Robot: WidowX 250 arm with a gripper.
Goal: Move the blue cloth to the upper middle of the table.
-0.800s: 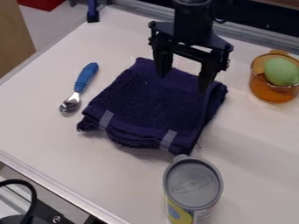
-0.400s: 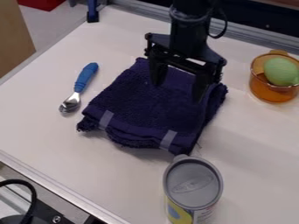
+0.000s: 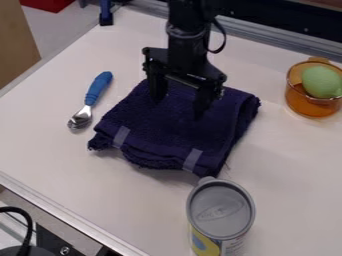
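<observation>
We see the blue cloth (image 3: 157,130) beneath the gripper (image 3: 179,108), extending past both its fingertips, which stand wide apart, holding nothing.

can (image 3: 220,210): base cut off at bottom | blue cloth (image 3: 170,132): far edge part-hidden by end effector (image 3: 178,108) | arm (image 3: 187,30): top cut off

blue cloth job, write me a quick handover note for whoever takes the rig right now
Gripper: open, fingers apart over the cloth's upper part; can't tell whether they touch it.
Blue cloth: folded, around the table's middle, between the blue-handled utensil and the orange cup, with the can just below it.
Done: gripper placed over the cloth; no grasp yet.
Left: grip the cloth, move it to the upper middle, release.
</observation>
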